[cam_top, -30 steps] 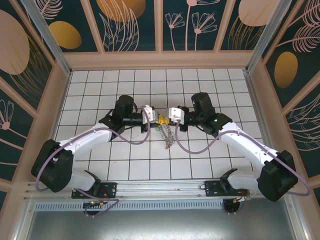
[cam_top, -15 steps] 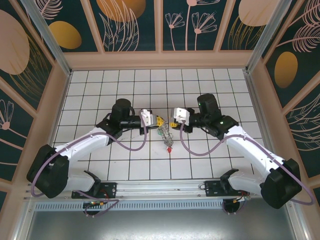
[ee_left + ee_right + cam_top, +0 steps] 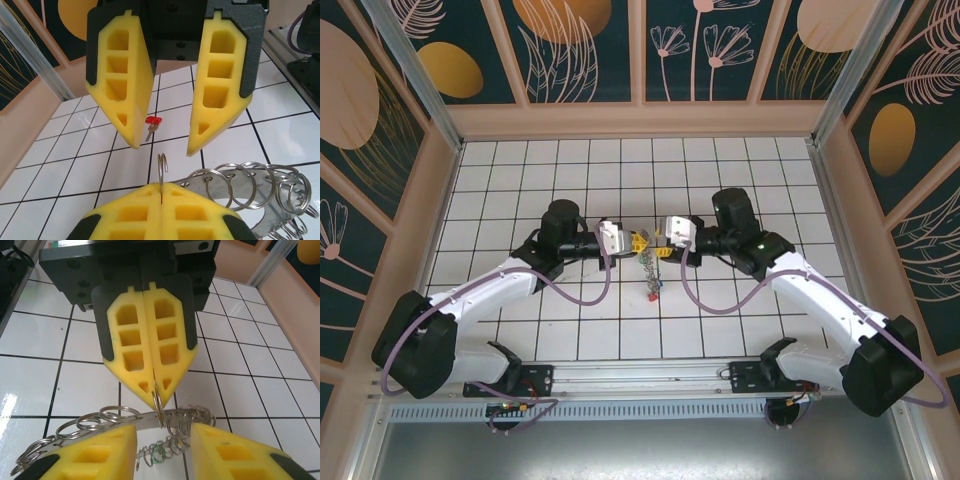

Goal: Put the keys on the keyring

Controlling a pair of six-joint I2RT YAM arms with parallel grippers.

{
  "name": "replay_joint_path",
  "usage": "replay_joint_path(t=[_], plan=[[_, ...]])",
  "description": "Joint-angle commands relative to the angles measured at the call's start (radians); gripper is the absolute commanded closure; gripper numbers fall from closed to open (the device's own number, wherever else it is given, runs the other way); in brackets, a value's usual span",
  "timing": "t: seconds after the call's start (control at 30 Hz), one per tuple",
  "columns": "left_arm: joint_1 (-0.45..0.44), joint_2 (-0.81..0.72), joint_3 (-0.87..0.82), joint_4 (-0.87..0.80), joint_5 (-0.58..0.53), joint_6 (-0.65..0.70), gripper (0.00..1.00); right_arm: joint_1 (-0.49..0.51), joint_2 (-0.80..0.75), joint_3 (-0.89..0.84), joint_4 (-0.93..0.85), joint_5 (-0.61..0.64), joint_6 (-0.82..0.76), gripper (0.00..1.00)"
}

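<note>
- Both hands meet nose to nose mid-bench [image 3: 520, 170]. Open tile all round them. The wooden kerb [image 3: 640, 120] and side walls are well apart from either arm.
- Left hand [image 3: 154, 390]: pads pressed together, pinching one small wire loop [image 3: 161, 169] on the rim of the keyring [image 3: 142, 421].
- Right hand [image 3: 164, 147]: pads parted with a clear gap, and I see nothing gripped. In its own wrist view the fingers [image 3: 95, 457] sit in front of the keyring's flat plate. I can't tell whether they touch it.
- The keyring sits between the two hands, its plate tilted and its fringe of loops fanned along the edge. I can't tell whether its lower edge rests on the bench.
- Red key [image 3: 152, 122]: lying flat on a tile, apart from the keyring. In the left wrist view I see it through the gap in the right hand.
- From above the keyring is a small grey tangle [image 3: 648, 265] and I can't separate individual loops. The right-hand end of the plate is in view in the left wrist view.
- There's a bit of green [image 3: 160, 455] under the loops in the right wrist view, too small for me to call.
- Purple cables [image 3: 585, 285] sag off both forearms towards the bench, near the keyring but apart from it.
</note>
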Motion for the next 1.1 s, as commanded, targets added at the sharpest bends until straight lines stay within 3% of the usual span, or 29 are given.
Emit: replay_joint_path(t=[0.0,0.07,0.13,0.3,0.43,0.53,0.57,0.63,0.77,0.9,1.07], plan=[[0.001,-0.010,0.041,-0.007,0.012,0.033,1.00,0.006,0.006,-0.004,0.032,-0.032,0.008,0.66],[0.001,-0.015,0.040,-0.001,-0.051,0.007,1.00,0.003,-0.016,-0.026,0.061,0.010,0.031,0.65],[0.001,-0.036,0.033,-0.015,-0.113,0.031,1.00,0.003,-0.055,-0.067,0.131,0.087,0.089,0.57],[0.001,-0.104,0.021,-0.062,-0.245,0.105,1.00,-0.025,-0.185,-0.175,0.309,0.279,0.240,0.53],[0.001,-0.135,0.037,-0.157,-0.312,0.178,1.00,-0.076,-0.245,-0.199,0.408,0.655,0.596,0.46],[0.001,-0.140,0.045,-0.212,-0.354,0.212,1.00,-0.148,-0.224,-0.150,0.250,0.948,0.932,0.44],[0.001,-0.139,0.045,-0.223,-0.363,0.219,1.00,-0.193,-0.202,-0.113,0.151,0.959,1.035,0.42],[0.001,-0.136,0.038,-0.223,-0.374,0.216,1.00,-0.343,-0.126,-0.036,-0.050,0.807,1.168,0.43],[0.000,-0.122,0.022,-0.187,-0.358,0.184,1.00,-0.526,0.006,-0.023,-0.195,0.634,1.271,0.56],[0.001,-0.089,0.030,-0.166,-0.341,0.143,1.00,-0.613,0.158,0.003,-0.283,0.583,1.228,0.59],[0.000,-0.051,0.033,-0.147,-0.338,0.130,1.00,-0.626,0.260,0.009,-0.287,0.653,1.154,0.62]])
